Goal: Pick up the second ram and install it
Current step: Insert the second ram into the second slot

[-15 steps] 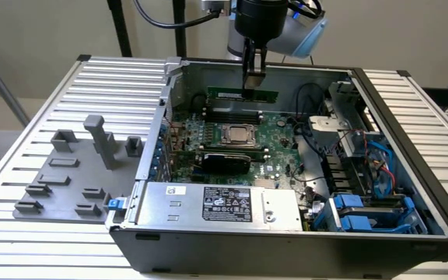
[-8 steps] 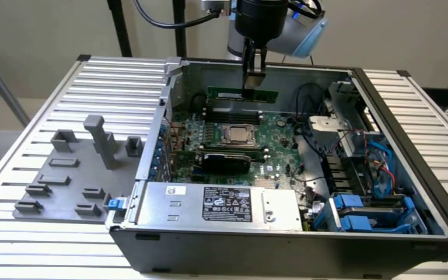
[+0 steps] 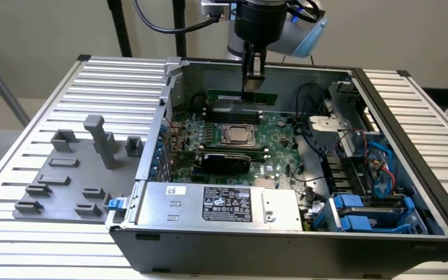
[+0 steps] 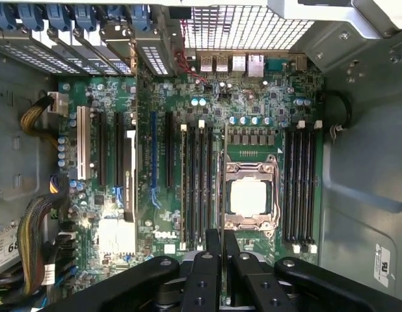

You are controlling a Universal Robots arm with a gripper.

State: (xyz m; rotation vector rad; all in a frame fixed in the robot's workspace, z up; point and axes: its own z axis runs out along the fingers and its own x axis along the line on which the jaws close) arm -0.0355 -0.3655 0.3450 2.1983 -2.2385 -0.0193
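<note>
The second ram [image 3: 228,95], a narrow green stick, hangs level inside the open computer case [image 3: 286,248], just above the memory slots [image 3: 235,114] beyond the CPU socket [image 3: 240,135]. My gripper [image 3: 253,86] comes straight down from above and is shut on the stick right of its middle. In the wrist view the black fingers [image 4: 232,260] stand close together over the motherboard [image 4: 253,97], above the gap between the CPU socket [image 4: 248,197] and a bank of long dark slots [image 4: 196,188]. A second bank of slots [image 4: 298,188] lies on the socket's other side.
A grey fixture plate [image 3: 56,198] with upright blocks lies on the slatted table at the exterior view's left. The power supply [image 3: 224,204] fills the case's near side, blue drive carriers [image 3: 372,213] its near right corner. Cables [image 4: 35,253] run along the board's edge.
</note>
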